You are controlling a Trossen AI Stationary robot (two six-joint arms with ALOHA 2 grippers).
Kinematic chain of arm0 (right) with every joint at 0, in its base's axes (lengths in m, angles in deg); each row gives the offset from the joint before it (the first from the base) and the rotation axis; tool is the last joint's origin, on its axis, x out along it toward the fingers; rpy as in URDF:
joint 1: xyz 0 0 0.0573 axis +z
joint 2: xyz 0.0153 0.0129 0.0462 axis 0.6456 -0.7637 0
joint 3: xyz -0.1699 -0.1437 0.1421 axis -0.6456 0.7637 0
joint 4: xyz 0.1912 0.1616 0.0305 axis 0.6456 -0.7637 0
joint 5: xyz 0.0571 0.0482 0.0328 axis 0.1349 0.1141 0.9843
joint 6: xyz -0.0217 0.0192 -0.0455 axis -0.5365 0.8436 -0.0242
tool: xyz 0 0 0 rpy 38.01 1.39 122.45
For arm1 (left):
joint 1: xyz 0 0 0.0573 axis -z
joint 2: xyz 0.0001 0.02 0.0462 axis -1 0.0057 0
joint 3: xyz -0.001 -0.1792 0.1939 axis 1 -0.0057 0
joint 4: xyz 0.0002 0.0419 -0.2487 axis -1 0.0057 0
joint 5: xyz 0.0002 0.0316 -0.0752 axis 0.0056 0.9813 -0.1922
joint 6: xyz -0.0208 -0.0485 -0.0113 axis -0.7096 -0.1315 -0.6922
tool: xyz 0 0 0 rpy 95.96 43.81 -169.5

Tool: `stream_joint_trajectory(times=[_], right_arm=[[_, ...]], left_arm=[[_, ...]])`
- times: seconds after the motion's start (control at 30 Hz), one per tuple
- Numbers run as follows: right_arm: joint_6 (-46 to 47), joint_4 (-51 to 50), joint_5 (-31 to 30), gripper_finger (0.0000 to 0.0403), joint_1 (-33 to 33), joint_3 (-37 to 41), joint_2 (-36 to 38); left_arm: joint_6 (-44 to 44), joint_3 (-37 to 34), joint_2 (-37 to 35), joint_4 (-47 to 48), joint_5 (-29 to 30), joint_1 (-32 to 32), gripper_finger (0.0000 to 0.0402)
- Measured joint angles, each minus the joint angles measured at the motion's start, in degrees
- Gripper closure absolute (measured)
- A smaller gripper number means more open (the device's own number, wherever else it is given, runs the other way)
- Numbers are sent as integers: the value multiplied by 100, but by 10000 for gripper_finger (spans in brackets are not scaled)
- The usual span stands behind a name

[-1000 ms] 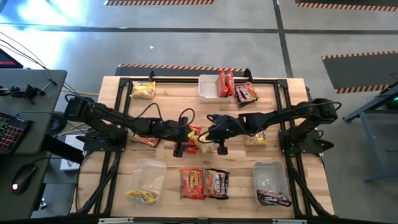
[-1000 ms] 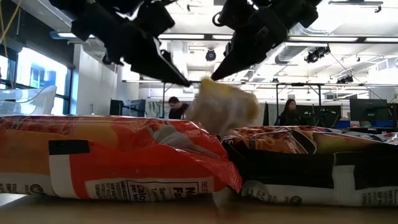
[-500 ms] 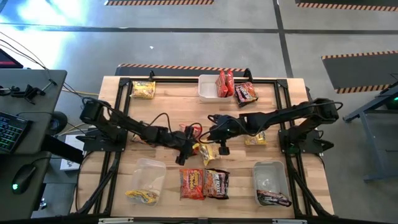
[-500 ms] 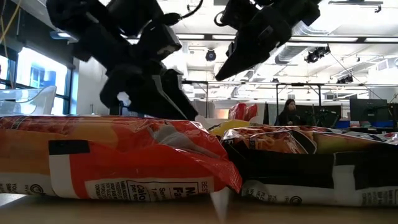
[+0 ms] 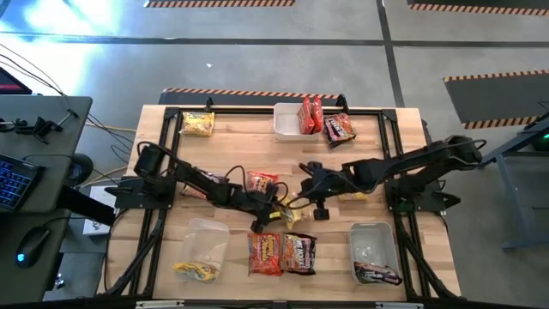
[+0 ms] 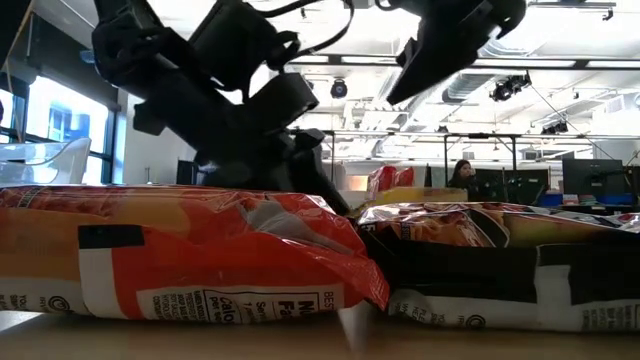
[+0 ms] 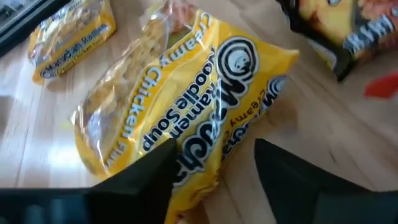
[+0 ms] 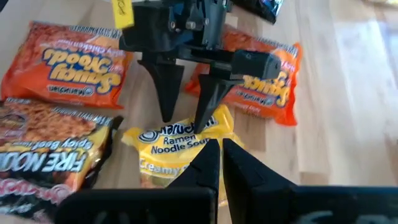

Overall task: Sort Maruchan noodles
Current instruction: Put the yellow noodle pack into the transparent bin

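A yellow Maruchan packet [image 5: 288, 215] [image 7: 186, 112] [image 8: 180, 149] lies flat on the table's middle. My left gripper [image 5: 264, 221] [image 7: 214, 148] is down at it, open, its fingers standing on either side of one short end. My right gripper [image 5: 298, 203] [image 8: 216, 147] hangs shut just above the packet's other side, raised in the low view [image 6: 402, 92]. A red packet [image 5: 262, 182] lies beside them. A red [image 5: 266, 253] and a dark packet [image 5: 299, 251] lie near the near edge. My left gripper comes down slanting from the table's left, one finger [image 7: 155, 174] on each side of the yellow packet's short end [image 7: 202, 163]. The packet lies flat on the table. Whether the fingers touch it, I cannot tell.
A clear tub [image 5: 204, 245] with a yellow packet [image 5: 196, 271] sits near left. Another tub [image 5: 372, 245] with a dark packet [image 5: 378, 274] is near right. The far tub [image 5: 286, 122] holds red packets [image 5: 310, 114]. Loose packets: dark [image 5: 339, 129], yellow [image 5: 197, 124], yellow [image 5: 352, 194].
The yellow packet, lifted between both grippers a second ago, has dropped and now lies flat on the table, nearer the near edge. My left gripper has followed it down and toward the near edge. My right gripper has stayed high and shifted toward the right edge.
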Motion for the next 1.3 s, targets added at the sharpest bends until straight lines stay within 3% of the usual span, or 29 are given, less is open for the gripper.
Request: stream_joint_trajectory(times=[0.2,0.37,0.57,0.77,0.9,1.1,1.3], right_arm=[[695,-330,-484,393,281,4,-90],[993,-681,-904,328,632,11,-114],[1066,-709,-1171,229,1049,9,-489],[1070,-690,-1412,172,1529,9,-1247],[1237,-643,-1876,160,1837,11,-1564],[1359,-111,-3105,159,2056,9,-1931],[1222,-85,-3131,159,2057,10,-2357]], left_arm=[[-5,191,104,-5,4,0,312],[-14,292,113,51,-32,5,392],[-359,306,104,36,-228,-37,400],[-1000,298,-75,79,-594,-196,401],[-1376,298,-162,69,-765,-264,401],[-1996,300,-167,-122,-826,-301,401],[-2395,300,-167,-128,-824,-301,401]])
